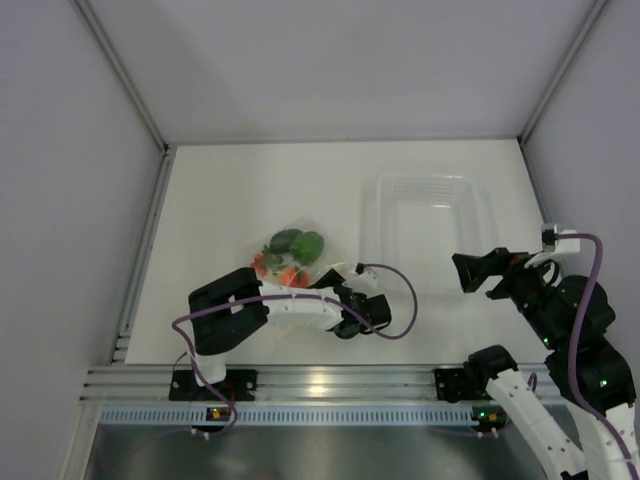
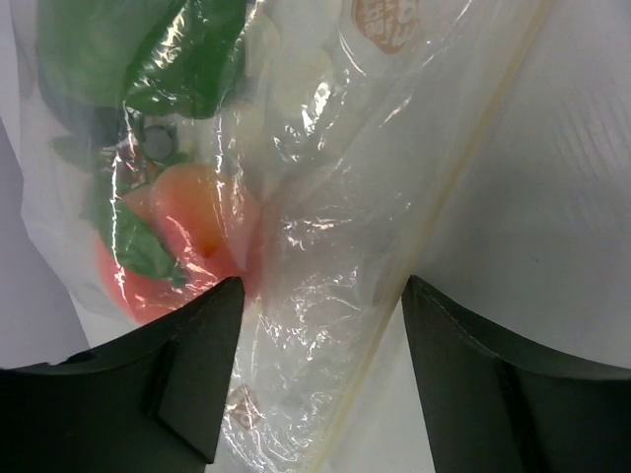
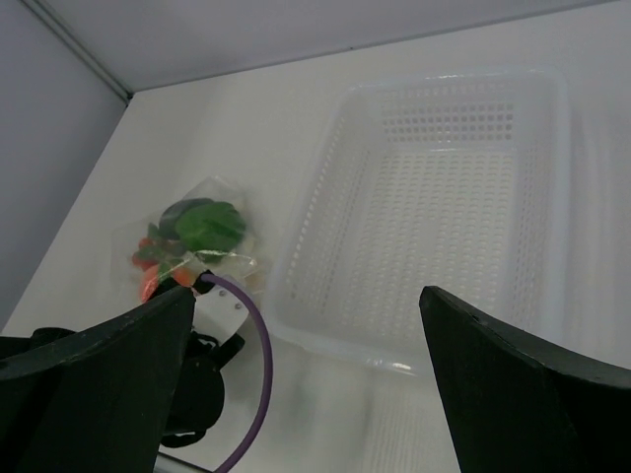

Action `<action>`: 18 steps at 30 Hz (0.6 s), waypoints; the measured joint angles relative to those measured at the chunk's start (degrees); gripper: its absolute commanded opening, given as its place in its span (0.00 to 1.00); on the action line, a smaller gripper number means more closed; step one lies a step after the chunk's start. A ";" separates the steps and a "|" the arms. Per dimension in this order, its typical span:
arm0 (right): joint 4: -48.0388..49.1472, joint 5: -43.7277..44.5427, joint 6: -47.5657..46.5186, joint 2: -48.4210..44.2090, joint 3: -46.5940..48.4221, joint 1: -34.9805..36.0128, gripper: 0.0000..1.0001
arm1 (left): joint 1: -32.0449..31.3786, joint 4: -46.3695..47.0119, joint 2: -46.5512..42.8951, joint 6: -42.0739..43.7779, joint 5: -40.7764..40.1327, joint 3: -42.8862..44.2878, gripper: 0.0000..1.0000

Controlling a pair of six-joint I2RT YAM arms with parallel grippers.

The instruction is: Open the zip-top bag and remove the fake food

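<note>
The zip-top bag (image 1: pixel 290 256) lies shut on the table, left of centre, with the fake food inside: a bright green pepper (image 1: pixel 308 243), a dark avocado (image 1: pixel 283 240), an orange peach (image 1: pixel 296 275) and red tomatoes (image 1: pixel 262 265). My left gripper (image 1: pixel 322 274) is open at the bag's near right end. In the left wrist view the bag's wrinkled zip end (image 2: pixel 325 296) lies between the spread jaws of that gripper (image 2: pixel 320 291), with the peach (image 2: pixel 187 212) and green pieces (image 2: pixel 177 59) beyond. My right gripper (image 1: pixel 466 272) is open and empty, raised over the tray's near right side.
A rigid clear perforated tray (image 1: pixel 425 185) stands right of the bag; it also shows in the right wrist view (image 3: pixel 325 217). The left arm's purple cable (image 1: pixel 405 300) loops between bag and tray. Grey walls enclose the table on three sides.
</note>
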 measured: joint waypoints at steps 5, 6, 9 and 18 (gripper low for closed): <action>0.02 -0.24 0.00 0.00 0.09 0.00 0.99 | 1.27 1.92 1.33 1.88 1.97 0.11 0.29; 0.02 -0.26 0.00 0.00 0.26 0.00 0.99 | 1.31 2.58 2.05 2.43 2.86 0.13 0.21; 0.20 -0.39 -0.02 0.00 0.59 0.00 0.99 | 1.46 3.06 2.99 3.02 3.02 0.07 0.01; 0.24 -0.44 -0.24 -0.02 0.61 0.00 0.99 | 3.15 3.61 -1.88 2.10 7.69 -2.80 0.00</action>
